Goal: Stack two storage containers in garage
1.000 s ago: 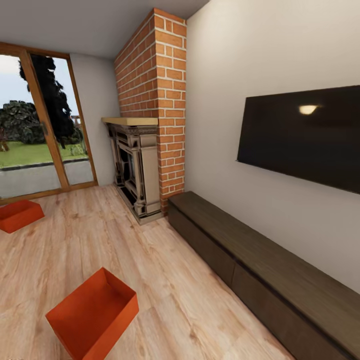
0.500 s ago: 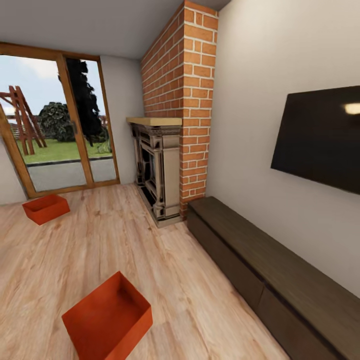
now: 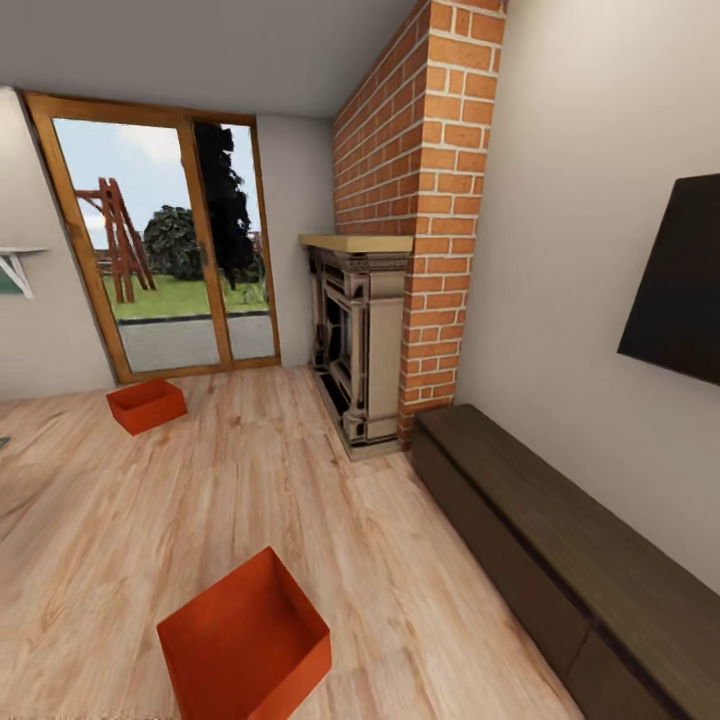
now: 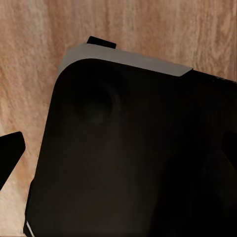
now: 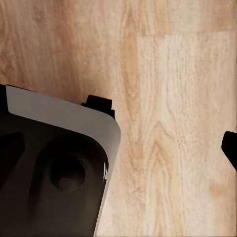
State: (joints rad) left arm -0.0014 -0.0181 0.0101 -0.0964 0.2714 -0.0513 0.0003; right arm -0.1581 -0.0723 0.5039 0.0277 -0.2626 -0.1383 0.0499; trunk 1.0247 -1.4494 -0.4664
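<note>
Two storage containers are sitting on the light wood plank floor (image 3: pixel 250 480) of the living room, both open-topped, red-orange and apparently empty. The nearer container (image 3: pixel 245 650) is lying close to the bottom edge of the head view, set at an angle to the planks. The farther container (image 3: pixel 147 404) is resting just in front of the wood-framed glass doors (image 3: pixel 165 260), well apart from the first.

Judged step: the robot is standing at the approach stage, with neither bin lifted and none of the carrying to the garage done. The next move is calling for the base to close on the nearer container and square up to it, then for both arms to come down to its opposite walls; the smooth plain sides are offering no handles, so a pinch on the rims or a two-sided squeeze looks necessary.

Both wrist cameras are looking down at plank flooring past dark rounded parts of the robot's own body. Whether either gripper is spread or closed cannot be told from these pictures.

Surroundings: a brick chimney (image 3: pixel 420 180) with an ornate fireplace (image 3: pixel 360 340), a long dark low cabinet (image 3: pixel 560 550) along the wall, and a wall-mounted television (image 3: pixel 680 290). The cabinet is narrowing the turning room beside the nearer bin; nothing is lying on the floor between the bins.
</note>
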